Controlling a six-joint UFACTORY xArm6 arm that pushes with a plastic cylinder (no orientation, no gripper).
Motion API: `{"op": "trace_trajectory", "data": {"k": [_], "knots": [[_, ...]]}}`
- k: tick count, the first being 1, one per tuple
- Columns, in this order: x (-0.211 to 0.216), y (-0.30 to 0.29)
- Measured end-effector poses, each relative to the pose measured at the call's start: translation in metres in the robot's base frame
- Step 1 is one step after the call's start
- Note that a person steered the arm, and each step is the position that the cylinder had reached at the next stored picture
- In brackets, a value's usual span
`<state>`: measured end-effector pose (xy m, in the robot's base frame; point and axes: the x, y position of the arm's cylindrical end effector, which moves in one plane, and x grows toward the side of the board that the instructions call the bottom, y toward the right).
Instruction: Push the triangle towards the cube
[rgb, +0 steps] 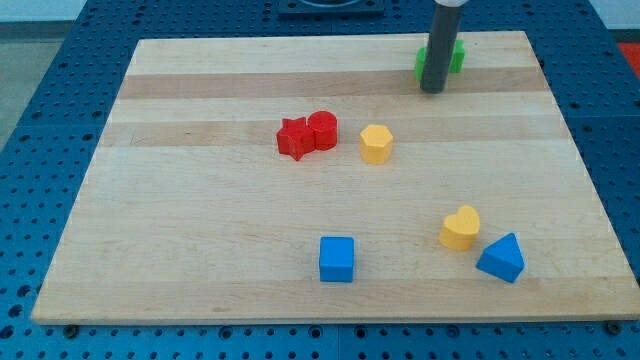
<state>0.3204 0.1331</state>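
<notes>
Up at the view's top of the counter (200, 260), my tip (432, 90) sits right against two green blocks (455, 55) that are mostly hidden behind the rod, so their shapes can't be made out. No jaws on this tool to call apart or together, just a bare rod end resting on the wood.

Now the blue triangle (501, 259), our landmark: it lies near the view's bottom right, well apart from my tip. Just beside it, up and to the view's left, a yellow heart-shaped block (460, 228), very close, perhaps touching. The blue cube (337, 259) waits well to the triangle's left, at about the same level. Farther up from the triangle, a yellow hexagon-like block (376, 144), and left of that a red star-like block (294, 137) pressed against a red cylinder (322, 131).

Nothing started yet, I'd say. The danger: coming straight down, the rod would clip the heart and knock the triangle off line. Push off-centre on a sloped face and the triangle spins, sliding past the cube or towards the counter's bottom edge.
</notes>
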Motion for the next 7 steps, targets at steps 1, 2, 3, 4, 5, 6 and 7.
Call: {"op": "trace_trajectory", "data": {"k": [1,2,3,4,5,6,7], "knots": [[0.014,0.012],[0.014,0.012],[0.014,0.012],[0.012,0.012],[0.012,0.012],[0.016,0.012],[0.067,0.062]]}}
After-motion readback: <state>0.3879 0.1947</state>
